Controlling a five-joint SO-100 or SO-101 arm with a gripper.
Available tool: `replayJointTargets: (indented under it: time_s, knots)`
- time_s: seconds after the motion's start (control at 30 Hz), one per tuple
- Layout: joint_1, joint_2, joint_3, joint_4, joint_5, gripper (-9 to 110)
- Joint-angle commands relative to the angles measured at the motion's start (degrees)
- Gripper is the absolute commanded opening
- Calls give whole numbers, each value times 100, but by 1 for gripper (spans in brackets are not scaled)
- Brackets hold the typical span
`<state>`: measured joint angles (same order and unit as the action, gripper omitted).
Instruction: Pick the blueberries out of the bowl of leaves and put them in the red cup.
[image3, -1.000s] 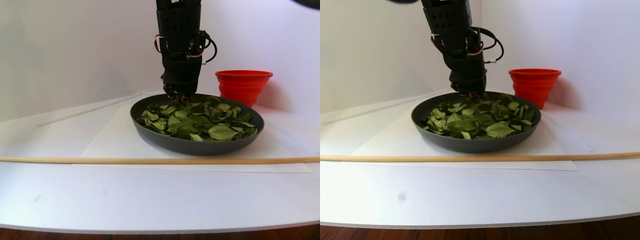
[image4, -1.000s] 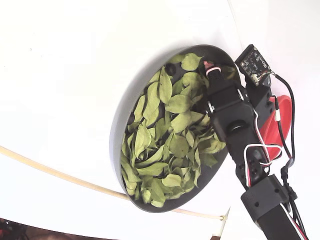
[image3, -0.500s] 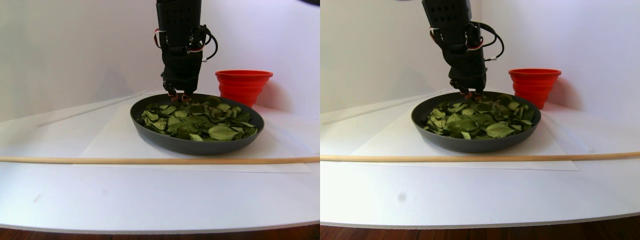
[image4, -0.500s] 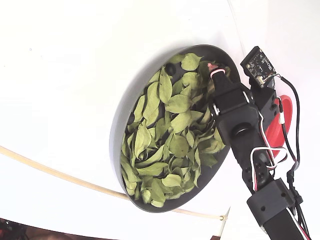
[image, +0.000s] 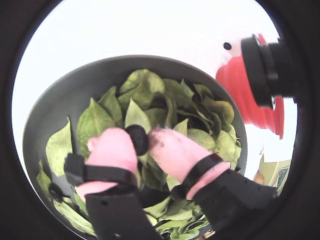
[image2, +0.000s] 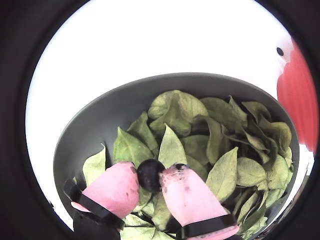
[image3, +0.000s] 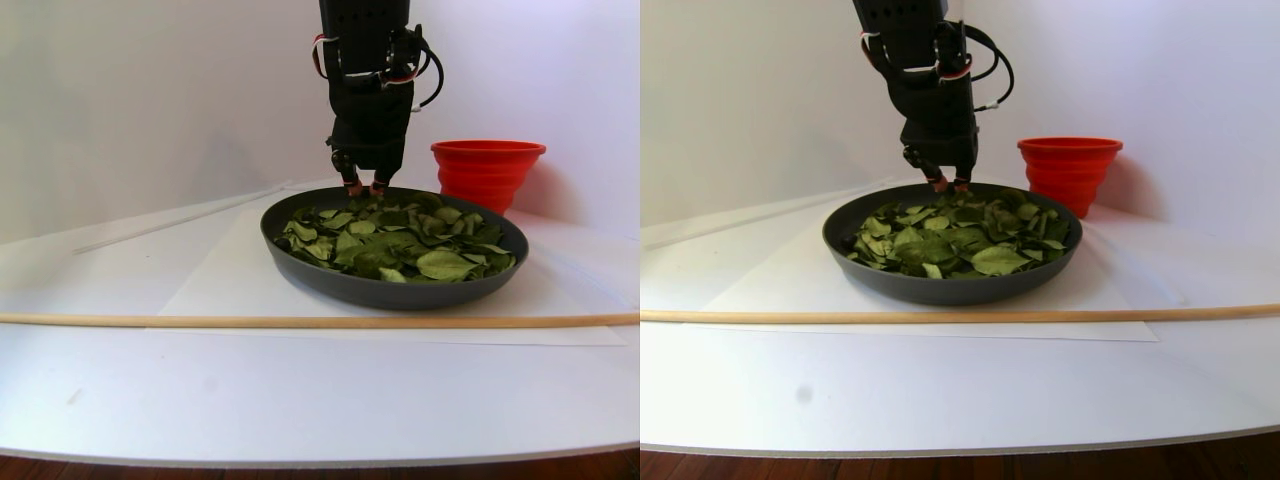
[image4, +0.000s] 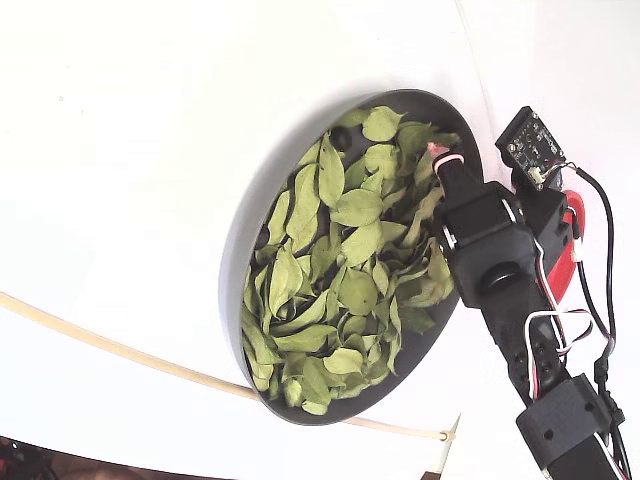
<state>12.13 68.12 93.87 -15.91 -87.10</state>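
Being pinched between the gripper (image2: 150, 176) fingers, a blueberry (image2: 149, 174) is being held above the bowl's (image2: 95, 120) rim for carrying to the red cup (image: 247, 97).

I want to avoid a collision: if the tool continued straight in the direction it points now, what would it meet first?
Probably the leaves in the bowl. The tool, shut on a blueberry, points down at them; the gap is unclear.

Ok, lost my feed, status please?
Hand shut on a blueberry, lifted above the leaves. Red cup stands behind the bowl. Nothing between.
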Motion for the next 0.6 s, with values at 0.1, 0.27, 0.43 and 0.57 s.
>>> replayJointTargets:
  time_s: [0.1,0.27,0.43,0.57]
  knots:
    - [185,1213,132,97,-123,8]
    - [220,1450,369,141,-158,8]
    - [264,1644,536,176,-193,8]
    - [325,1793,642,237,-202,8]
